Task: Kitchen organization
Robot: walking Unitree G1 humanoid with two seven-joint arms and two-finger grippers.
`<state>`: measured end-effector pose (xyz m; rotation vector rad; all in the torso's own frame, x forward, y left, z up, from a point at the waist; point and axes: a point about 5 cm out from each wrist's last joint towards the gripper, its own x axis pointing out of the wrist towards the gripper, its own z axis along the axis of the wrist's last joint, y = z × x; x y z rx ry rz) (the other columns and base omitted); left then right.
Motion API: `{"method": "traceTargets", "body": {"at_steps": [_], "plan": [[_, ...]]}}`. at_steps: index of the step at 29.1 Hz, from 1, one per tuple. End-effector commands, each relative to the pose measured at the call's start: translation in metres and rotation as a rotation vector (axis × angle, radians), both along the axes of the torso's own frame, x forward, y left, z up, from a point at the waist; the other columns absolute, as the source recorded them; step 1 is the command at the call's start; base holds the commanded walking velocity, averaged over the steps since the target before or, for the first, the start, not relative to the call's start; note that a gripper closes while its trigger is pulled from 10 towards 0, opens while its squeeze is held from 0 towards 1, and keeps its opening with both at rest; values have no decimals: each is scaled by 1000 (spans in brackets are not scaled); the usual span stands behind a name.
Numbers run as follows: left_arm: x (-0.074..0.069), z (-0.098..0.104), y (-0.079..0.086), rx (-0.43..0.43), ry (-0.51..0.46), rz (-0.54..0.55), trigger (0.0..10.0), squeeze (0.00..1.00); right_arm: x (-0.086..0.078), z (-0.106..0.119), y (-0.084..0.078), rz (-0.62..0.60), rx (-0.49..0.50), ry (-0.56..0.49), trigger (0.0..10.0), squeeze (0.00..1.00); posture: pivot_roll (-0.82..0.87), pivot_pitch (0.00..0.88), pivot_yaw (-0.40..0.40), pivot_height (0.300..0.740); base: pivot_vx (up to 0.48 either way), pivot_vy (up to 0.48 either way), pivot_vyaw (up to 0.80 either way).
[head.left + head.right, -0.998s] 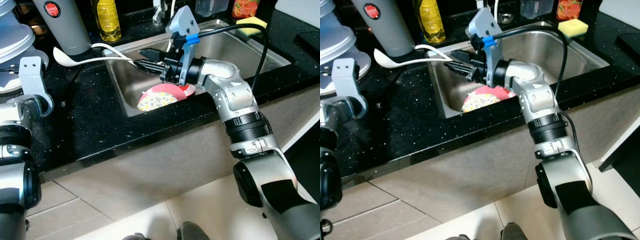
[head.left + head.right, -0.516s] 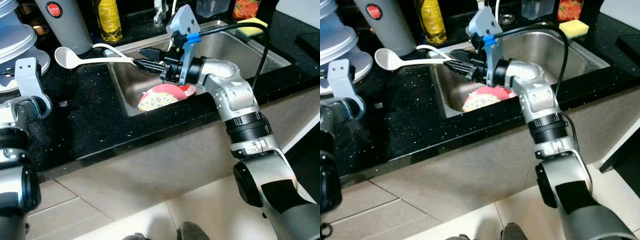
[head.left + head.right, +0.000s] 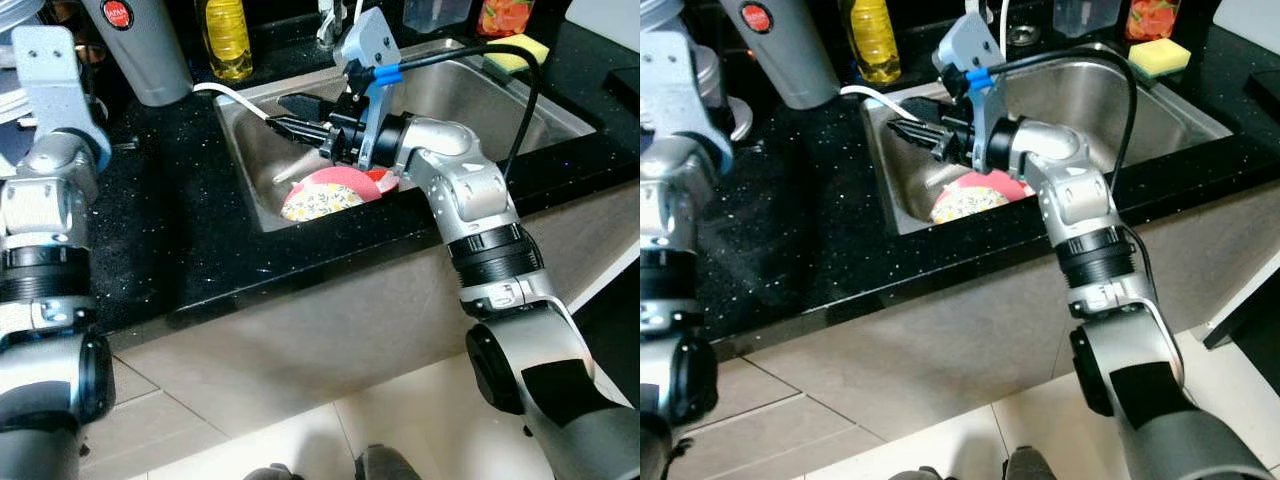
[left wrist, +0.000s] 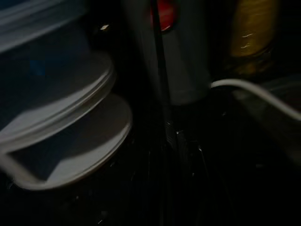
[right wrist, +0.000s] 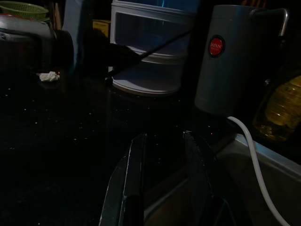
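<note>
Grey flask, red label, perhaps "JAPAN"

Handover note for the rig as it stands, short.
Right hand: over the left end of the sink, fingers apart. The wrist view shows the white hose running beside them, not between them, so treat it as not gripped.
Left arm: raised at the counter's left end near the grey thermos; grip unclear.
Things: the white hose reaches from the thermos over the sink's rim; the red floral bowl lies tilted in the sink; the yellow sponge is behind it.
Done: nothing visibly put away.
Left: probably grip the ladle, then clear the bowl.
</note>
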<state>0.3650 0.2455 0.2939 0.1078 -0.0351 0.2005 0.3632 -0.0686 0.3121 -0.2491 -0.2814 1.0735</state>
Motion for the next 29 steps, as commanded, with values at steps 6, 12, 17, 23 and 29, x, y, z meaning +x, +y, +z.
{"method": "traceTargets", "body": {"at_steps": [6,12,17,23,29], "plan": [[-3,-15,-22,19,60,-96,10000,0,-2,1,2,9,25,-2,10000,0,-32,77,105,740,0,0,0],[-10,-37,-47,-54,156,-250,10000,0,-3,-1,1,4,26,1,10000,0,-34,79,109,740,0,0,0],[-20,-59,-65,-199,301,-430,10000,0,-2,-1,0,-2,30,1,10000,0,-34,79,111,740,0,0,0],[-21,-60,-67,-307,292,-506,10000,0,-2,-1,0,-2,32,2,10000,0,-29,78,106,740,0,0,0],[-12,-55,-72,-44,204,-545,10000,0,-2,0,1,2,34,1,10000,0,-32,75,101,740,0,0,0]]}}
